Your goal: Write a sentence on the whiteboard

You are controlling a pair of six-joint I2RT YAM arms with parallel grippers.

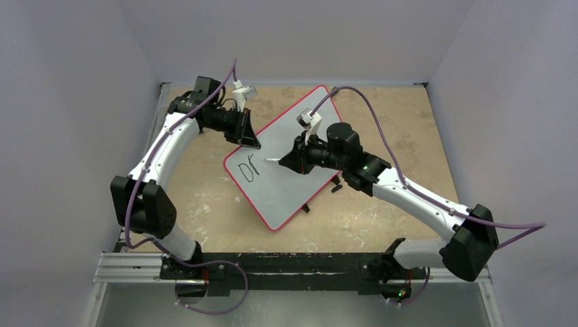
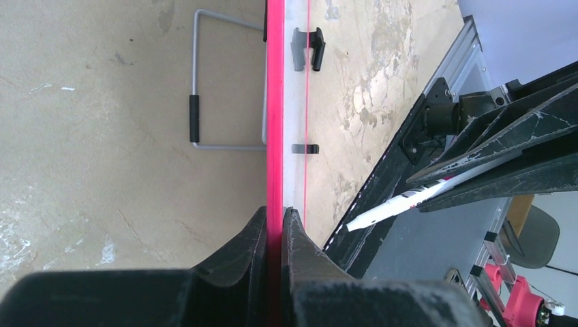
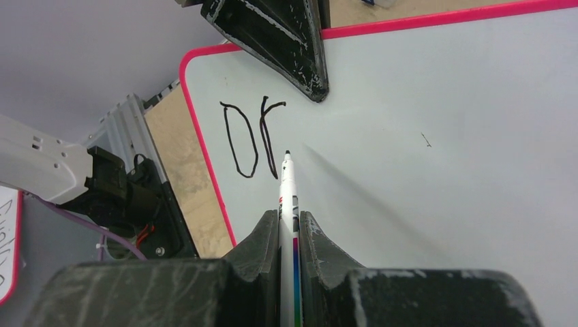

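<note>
Barely under way: only "Dr" of the sentence [image 3: 251, 136] stands in black near the left corner of the whiteboard [image 1: 290, 194], which slants above the tan table [image 1: 402, 136] between the two arms. The right gripper [image 3: 288, 219] is clamped on a white marker [image 3: 287, 187], its tip poised just right of the "r"; whether it touches the surface cannot be told. The left gripper [image 2: 275, 219] pinches the board's red rim, apparently steadying it. The rest of the first word and everything after it are yet to be written.
</note>
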